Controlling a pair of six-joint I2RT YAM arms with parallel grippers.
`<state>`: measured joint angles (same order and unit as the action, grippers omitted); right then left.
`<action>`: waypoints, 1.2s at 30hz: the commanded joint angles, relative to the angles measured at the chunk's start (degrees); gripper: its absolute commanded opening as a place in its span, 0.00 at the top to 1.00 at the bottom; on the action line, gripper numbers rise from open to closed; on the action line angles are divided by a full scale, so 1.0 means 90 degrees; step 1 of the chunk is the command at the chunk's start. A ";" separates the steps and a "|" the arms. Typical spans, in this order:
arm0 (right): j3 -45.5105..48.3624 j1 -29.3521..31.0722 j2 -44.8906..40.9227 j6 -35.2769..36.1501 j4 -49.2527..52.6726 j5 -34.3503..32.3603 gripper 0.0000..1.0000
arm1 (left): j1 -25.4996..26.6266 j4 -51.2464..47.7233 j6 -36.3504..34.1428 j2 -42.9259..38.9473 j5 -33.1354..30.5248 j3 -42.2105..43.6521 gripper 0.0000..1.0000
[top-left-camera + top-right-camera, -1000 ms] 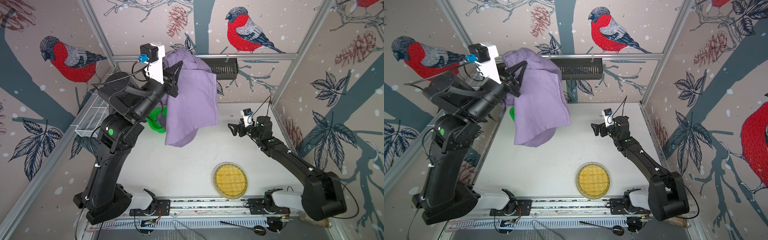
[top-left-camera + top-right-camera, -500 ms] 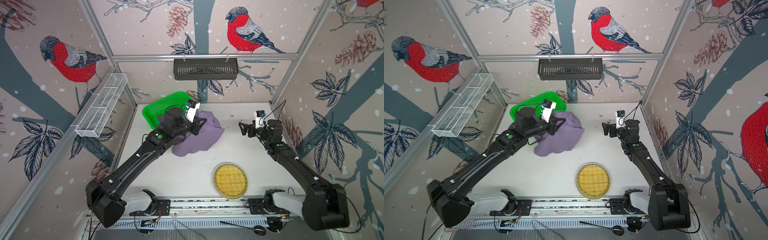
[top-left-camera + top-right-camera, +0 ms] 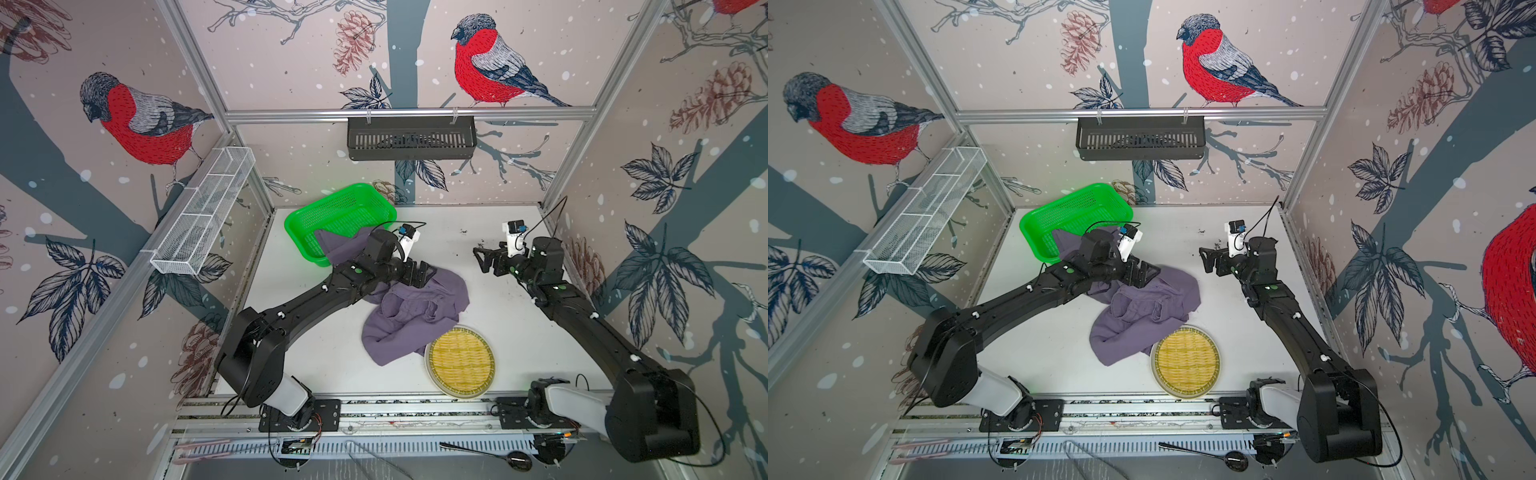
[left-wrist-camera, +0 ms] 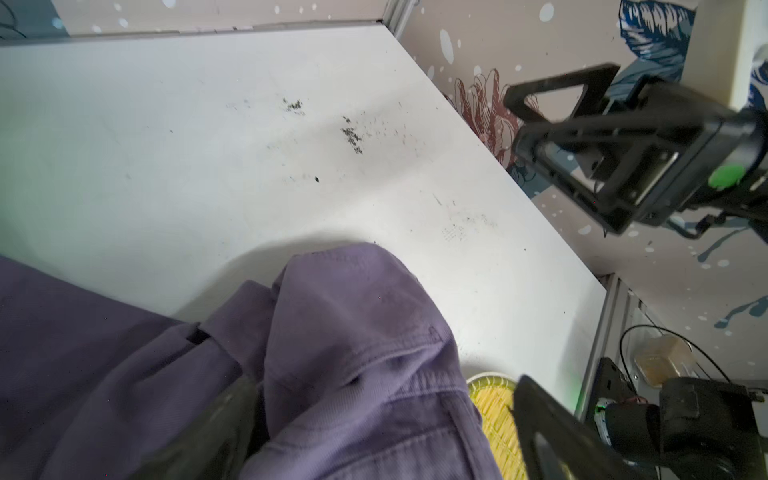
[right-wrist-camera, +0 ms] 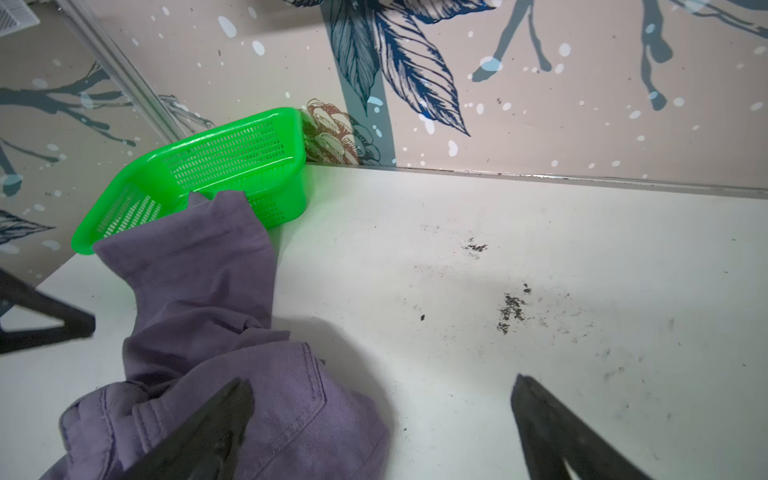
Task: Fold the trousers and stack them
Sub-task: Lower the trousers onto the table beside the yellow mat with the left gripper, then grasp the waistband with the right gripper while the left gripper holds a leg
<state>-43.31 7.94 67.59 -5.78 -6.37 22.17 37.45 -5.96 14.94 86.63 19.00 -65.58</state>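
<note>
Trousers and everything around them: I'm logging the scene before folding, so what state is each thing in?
trousers, crumpled, unfolded, one leg draped over the green basket rim.
green basket, upright, only that leg's end in it.
woven tray, lying flat, beside the trousers' edge.
left gripper, open, over the trousers.
right gripper, open, empty.

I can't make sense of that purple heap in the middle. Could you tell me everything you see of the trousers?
The trousers are soft purple-grey cloth with stitched seams, unfolded, lying in a crumpled heap on the white table. One leg trails up over the rim of the green basket; the lower edge meets the round woven tray. The left claw stands open just over the heap's upper part, gripping nothing; whether it touches the cloth is unclear.
</note>
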 commanded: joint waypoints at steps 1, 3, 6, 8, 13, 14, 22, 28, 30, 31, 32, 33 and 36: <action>-0.0215 0.0197 0.0071 0.0253 0.0211 0.0219 0.00 | -0.0139 -0.1073 -0.0549 -0.0311 -0.0918 -0.0251 0.03; -0.0390 0.0445 0.0197 0.0404 0.0323 0.0223 0.00 | -0.0335 -0.1322 -0.0403 -0.0525 -0.1499 -0.0092 0.04; -0.0687 0.1021 0.0437 0.0718 0.0600 0.0266 0.00 | -0.0703 -0.1480 -0.0069 -0.0858 -0.1761 0.0385 0.04; -0.0861 0.1480 0.0756 0.1019 0.0776 0.0286 0.01 | -0.0821 -0.1594 0.0192 -0.1057 -0.2160 0.0752 0.04; -0.1135 0.2676 0.1325 0.1729 0.1193 -0.0021 0.00 | -0.0956 -0.1711 0.0878 -0.1210 -0.3336 0.1455 0.05; -0.1120 0.2846 0.1432 0.1807 0.1186 -0.0141 0.00 | -0.0952 -0.1465 0.1093 -0.1241 -0.3383 0.1690 0.05; -0.1311 0.3540 0.2343 0.2139 0.1385 -0.1819 0.01 | -0.1548 0.0273 0.2112 -0.0832 -0.3411 0.2653 0.11; -0.1316 0.3445 0.2480 0.1865 0.1256 -0.2000 0.37 | -0.2191 0.1807 0.2343 -0.0248 -0.2249 0.3079 0.18; -0.1304 0.3385 0.2428 0.1824 0.1210 -0.1947 0.59 | -0.2281 0.1734 0.2222 0.0130 -0.2160 0.2859 0.22; -0.1287 0.3369 0.2386 0.1801 0.1168 -0.1960 0.75 | -0.2363 0.1620 0.2231 0.0321 -0.2080 0.2707 0.25; -0.1257 0.3356 0.2335 0.1760 0.1126 -0.2009 0.89 | -0.2451 0.1585 0.2222 0.0470 -0.1958 0.2612 0.28; -0.1212 0.3332 0.2289 0.1729 0.1074 -0.2033 0.95 | -0.2475 0.1634 0.2229 0.0543 -0.1913 0.2558 0.29; -0.1098 0.3259 0.2139 0.1650 0.0972 -0.1927 0.95 | -0.2481 0.1659 0.2112 0.0756 -0.1948 0.2362 0.36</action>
<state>-53.71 37.76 87.85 10.44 4.40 5.65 15.22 6.22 34.65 92.01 -0.97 -42.76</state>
